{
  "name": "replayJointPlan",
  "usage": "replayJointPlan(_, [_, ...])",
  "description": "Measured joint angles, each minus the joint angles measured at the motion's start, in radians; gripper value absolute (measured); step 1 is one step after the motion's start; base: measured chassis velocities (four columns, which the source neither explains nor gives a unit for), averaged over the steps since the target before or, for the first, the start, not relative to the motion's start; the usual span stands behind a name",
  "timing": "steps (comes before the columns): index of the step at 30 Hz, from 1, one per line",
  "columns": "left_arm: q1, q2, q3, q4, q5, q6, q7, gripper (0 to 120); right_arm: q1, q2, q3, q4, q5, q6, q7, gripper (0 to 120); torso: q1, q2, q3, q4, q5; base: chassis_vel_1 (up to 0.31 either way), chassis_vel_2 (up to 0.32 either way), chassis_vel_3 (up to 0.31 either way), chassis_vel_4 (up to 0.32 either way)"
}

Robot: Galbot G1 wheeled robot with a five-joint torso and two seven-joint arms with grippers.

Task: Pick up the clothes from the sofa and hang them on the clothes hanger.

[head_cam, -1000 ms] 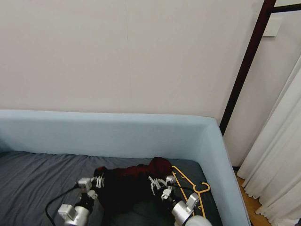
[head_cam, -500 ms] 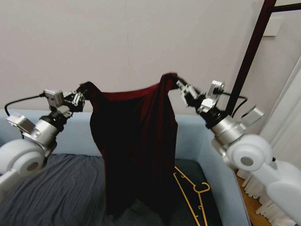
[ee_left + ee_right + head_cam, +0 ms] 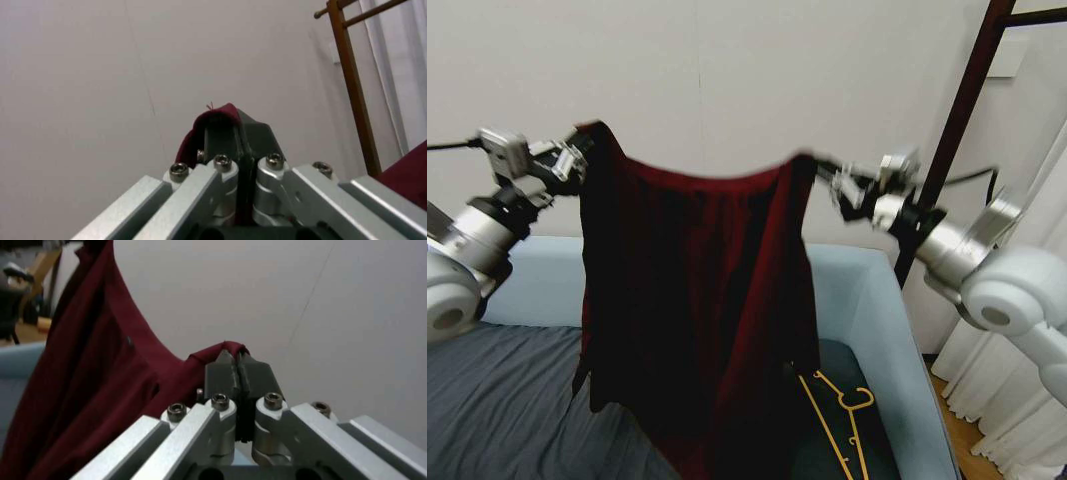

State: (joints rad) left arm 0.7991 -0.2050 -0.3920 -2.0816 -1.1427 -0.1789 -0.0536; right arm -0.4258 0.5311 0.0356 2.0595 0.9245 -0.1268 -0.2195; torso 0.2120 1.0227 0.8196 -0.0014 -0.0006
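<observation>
Garment (image 3: 697, 300), dark red, held spread above the sofa (image 3: 867, 300): left claw (image 3: 579, 160) and right claw (image 3: 825, 175) each pinch a top corner. Risks: either thin pinch may slip under the hanging weight; the hem may snag the yellow hanger (image 3: 832, 400) lying below; the right arm passes near the rack post (image 3: 947, 150).

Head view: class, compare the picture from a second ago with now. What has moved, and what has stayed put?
The left gripper and right gripper rose from the sofa, lifting the dark red garment, then drew apart, spreading it before the wall. Both stay shut on its top corners. The yellow hanger lies where it was.
</observation>
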Motion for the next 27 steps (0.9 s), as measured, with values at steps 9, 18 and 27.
replayJointPlan(9, [0.045,-0.013,0.022,-0.037,0.085,0.074,-0.047,0,-0.078,-0.056,0.055,0.003,-0.146,-0.008,-0.09,0,0.0,0.0,0.0,0.0002,-0.0005,0.0,0.0,0.0,0.0])
replayJointPlan(18, [0.015,0.002,-0.01,-0.044,0.173,0.135,-0.06,0,-0.021,-0.044,0.086,0.062,-0.142,0.039,0.015,0,0.0,0.0,0.0,0.0005,-0.0001,0.0,0.0,0.0,0.0])
replayJointPlan(27, [0.052,-0.044,0.054,-0.014,0.285,0.252,-0.085,0,-0.186,-0.006,0.034,0.008,-0.372,-0.028,0.028,0,0.0,0.0,0.0,-0.0003,0.0,0.0,0.0,0.0,0.0])
